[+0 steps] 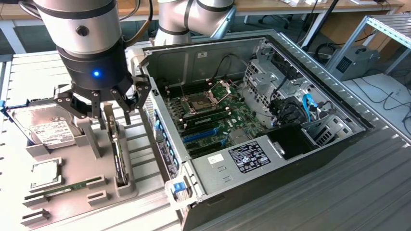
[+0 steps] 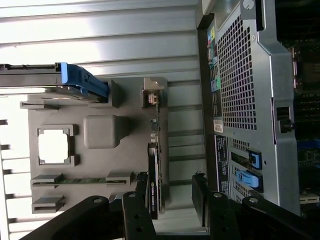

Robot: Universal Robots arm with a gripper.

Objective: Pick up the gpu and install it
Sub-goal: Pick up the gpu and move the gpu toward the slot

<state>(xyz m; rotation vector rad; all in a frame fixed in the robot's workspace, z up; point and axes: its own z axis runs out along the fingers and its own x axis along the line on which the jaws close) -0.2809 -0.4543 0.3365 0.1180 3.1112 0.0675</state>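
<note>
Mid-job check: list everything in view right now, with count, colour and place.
gpu: one, green board with black face, on edge in the fixture's slot
hard drive: one, silver with white label, at the fixture's end on the exterior view's left
processor: one, silver, in a fixture pocket
memory stick: one, green, in fixture clips
fixture: one, grey, beside the case
computer case: one, black and silver, side open, on the exterior view's right
motherboard: one, green, inside the case
power supply: one, silver, near corner of the case
robot arm: one, silver and black, above the fixture
gripper: one, black, open, fingers either side of the gpu
</note>
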